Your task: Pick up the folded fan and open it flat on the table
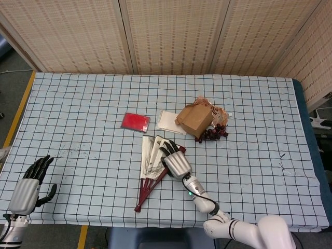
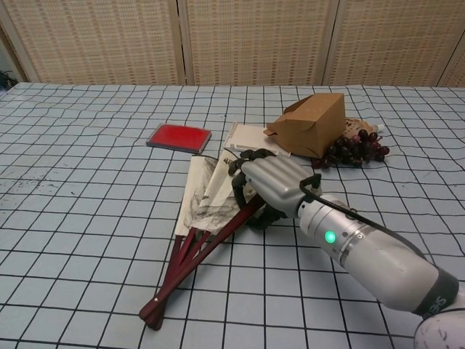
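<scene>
The right hand (image 2: 270, 182) rests, fingers curled, on the half-spread paper fan with dark red ribs (image 2: 200, 218); the fan's pale paper lies left of the fingers. Beyond the fingertips sit a brown cardboard box (image 2: 311, 123) and flat red card (image 2: 178, 137). The left hand (image 1: 27, 191) is spread near the cloth's edge

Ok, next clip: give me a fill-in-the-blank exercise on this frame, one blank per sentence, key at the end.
1. The right hand rests on the partly opened ____ .
2. The flat red pad lies on the table, to the ____ of the brown cardboard box in the head view.
3. The dark grapes lie next to the brown cardboard ____ .
4. The left hand holds ____ .

Missing words: fan; left; box; nothing
</scene>
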You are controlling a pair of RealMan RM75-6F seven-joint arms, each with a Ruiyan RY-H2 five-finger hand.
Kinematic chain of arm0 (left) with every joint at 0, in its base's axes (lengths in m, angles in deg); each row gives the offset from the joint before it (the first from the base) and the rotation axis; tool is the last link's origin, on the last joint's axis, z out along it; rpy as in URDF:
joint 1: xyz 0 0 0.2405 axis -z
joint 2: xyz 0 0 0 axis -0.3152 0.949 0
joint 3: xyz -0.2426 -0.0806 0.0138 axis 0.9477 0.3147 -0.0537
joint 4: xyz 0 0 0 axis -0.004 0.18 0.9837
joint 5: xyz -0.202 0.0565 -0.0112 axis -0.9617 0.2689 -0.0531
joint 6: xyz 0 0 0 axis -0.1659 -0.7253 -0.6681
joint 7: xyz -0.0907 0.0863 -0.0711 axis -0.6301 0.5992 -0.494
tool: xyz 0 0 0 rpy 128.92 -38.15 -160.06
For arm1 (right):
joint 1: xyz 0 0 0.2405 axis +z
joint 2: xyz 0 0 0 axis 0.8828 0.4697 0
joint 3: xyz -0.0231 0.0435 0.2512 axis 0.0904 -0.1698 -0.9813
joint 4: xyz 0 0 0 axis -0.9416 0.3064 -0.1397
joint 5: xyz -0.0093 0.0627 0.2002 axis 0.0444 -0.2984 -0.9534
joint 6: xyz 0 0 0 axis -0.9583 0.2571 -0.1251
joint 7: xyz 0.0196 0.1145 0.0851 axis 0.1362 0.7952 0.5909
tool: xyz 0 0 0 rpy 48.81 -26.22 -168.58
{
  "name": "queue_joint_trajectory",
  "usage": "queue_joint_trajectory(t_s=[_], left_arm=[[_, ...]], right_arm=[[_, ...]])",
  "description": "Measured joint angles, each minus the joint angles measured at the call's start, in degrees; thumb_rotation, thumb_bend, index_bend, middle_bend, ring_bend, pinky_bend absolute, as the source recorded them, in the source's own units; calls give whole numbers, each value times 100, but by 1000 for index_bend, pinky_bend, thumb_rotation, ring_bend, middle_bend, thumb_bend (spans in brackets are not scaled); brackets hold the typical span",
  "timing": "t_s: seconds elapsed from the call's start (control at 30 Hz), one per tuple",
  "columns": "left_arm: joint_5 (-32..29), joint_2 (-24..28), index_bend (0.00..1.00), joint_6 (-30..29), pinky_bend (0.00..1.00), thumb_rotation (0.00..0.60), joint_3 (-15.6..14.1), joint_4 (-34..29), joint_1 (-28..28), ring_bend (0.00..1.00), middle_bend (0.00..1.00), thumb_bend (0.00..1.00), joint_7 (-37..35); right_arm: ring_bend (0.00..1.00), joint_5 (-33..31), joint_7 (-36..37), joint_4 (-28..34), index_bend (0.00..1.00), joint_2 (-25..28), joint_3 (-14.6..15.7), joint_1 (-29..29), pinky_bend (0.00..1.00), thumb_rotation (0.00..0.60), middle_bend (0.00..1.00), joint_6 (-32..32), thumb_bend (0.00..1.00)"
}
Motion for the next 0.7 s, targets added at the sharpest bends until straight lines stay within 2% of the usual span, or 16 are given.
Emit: queue_joint_trajectory(t_s=[0.07, 0.27, 0.37, 0.57, 0.7], left_arm=[[7, 5, 0, -1, 136, 600, -4, -14, -2, 0, 0, 456, -20], [4, 52, 5, 91, 135, 600, -44, -122, 14, 0, 0, 456, -292], [-59, 63, 58, 214, 132, 600, -57, -132, 34, 0, 0, 456, -433], [-108, 122, 192, 511, 127, 600, -135, -155, 108, 0, 0, 456, -910], [-64, 38, 223, 680, 125, 600, -187, -100, 188, 0, 0, 457, -1698]], right_arm=[[0, -3, 35, 130, 717, 58, -16, -13, 25, 600, 193, -59, 460], [0, -153, 180, 908, 761, 392, -143, -109, 34, 600, 213, -180, 461], [0, -343, 264, 1460, 774, 652, -256, -153, 35, 600, 217, -141, 461], [0, -1044, 595, 2558, 820, 1103, -725, -208, 32, 600, 260, -16, 461], [0, -1500, 1061, 2944, 829, 1219, -1107, -176, 29, 600, 263, 96, 462]])
